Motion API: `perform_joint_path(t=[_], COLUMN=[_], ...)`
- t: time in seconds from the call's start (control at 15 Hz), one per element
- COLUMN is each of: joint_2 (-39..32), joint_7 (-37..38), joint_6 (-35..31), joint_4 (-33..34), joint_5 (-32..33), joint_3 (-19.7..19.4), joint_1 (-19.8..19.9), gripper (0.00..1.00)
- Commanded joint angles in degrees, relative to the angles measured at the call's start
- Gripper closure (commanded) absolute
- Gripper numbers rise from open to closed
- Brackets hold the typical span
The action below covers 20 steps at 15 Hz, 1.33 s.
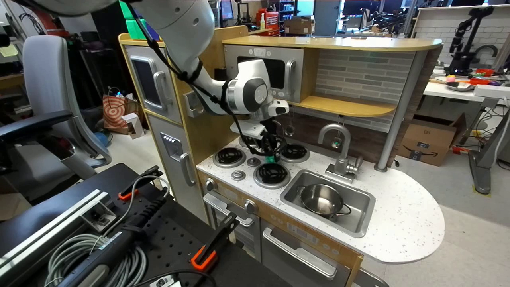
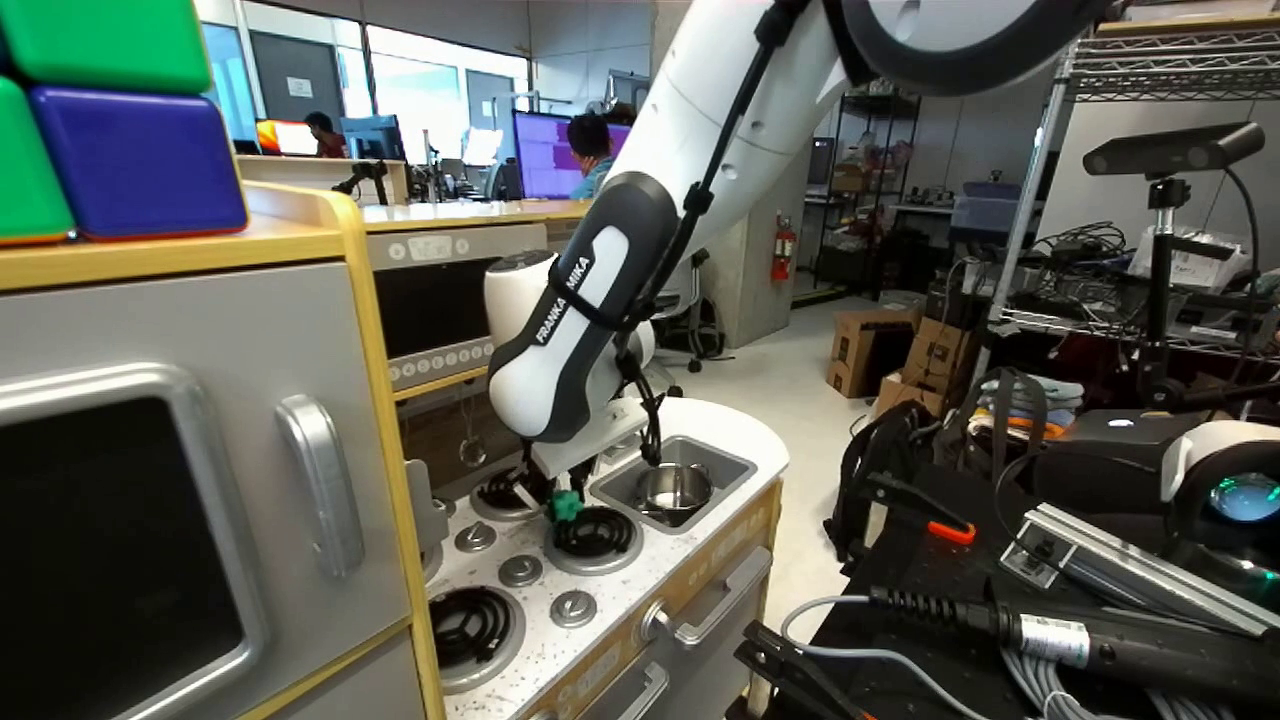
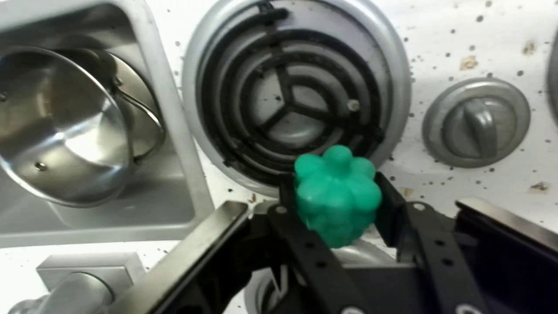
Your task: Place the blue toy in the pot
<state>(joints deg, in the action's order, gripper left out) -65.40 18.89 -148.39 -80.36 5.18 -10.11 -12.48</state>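
toy: teal-green, lobed, in gripper | pot: silver, in sink

Exterior views bright, reasonably sharp; background window blown out. Wrist view softer: worktop near white, glare hot spot inside pot, deep shadow in sink, gripper dark, slightly blurred, detail lost toward bottom edge.

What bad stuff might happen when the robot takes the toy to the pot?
The bumpy teal toy might slip: the end effector grips only its sides. The end effector could bump the faucet beside the sink. If released off-centre, the toy might miss the pot and drop into the sink, since the pot fills only part of it.
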Motion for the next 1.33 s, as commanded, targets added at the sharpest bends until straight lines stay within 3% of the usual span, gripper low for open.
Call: perform_joint_path(t=[0.0,0.2,0.6,1.27], joint_2=[9.43,12.12,9.09,1.14], joint_7=[0.46,4.07,5.60,13.03], joint_6=[-2.16,-5.84,-0.48,11.61], joint_4=[-13.50,-17.89,-9.94,2.30], joint_5=[-0.55,-2.40,-10.61,-13.64], joint_3=[-0.72,-2.72,-1.25,-1.15], joint_1=[1.39,3.86,13.05,14.81], gripper=[0.81,0.81,0.81,0.81])
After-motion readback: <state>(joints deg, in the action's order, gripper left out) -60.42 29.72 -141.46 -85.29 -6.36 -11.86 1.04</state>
